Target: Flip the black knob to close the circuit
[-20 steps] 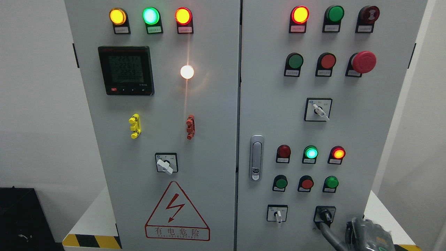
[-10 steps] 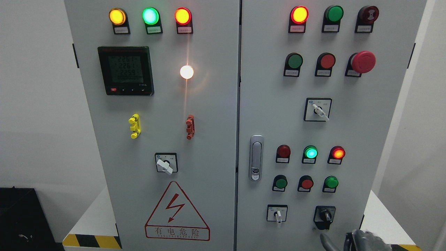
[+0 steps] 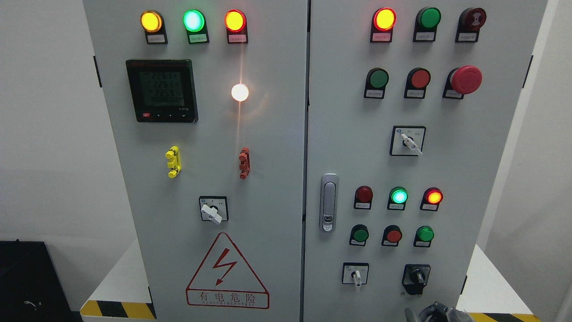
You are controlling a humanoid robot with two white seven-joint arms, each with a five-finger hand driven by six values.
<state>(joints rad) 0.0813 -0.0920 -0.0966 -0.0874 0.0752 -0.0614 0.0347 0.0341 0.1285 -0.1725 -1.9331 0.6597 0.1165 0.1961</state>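
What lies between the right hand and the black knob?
In the head view, only bare grey panel separates the right hand, low at the bottom edge, from the black knob above it; nothing is touching the knob.

Bright, sharp; white lamp (image 3: 240, 92) flares vert. streak.

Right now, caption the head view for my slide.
Right hand just below the black knob on the lit control cabinet.
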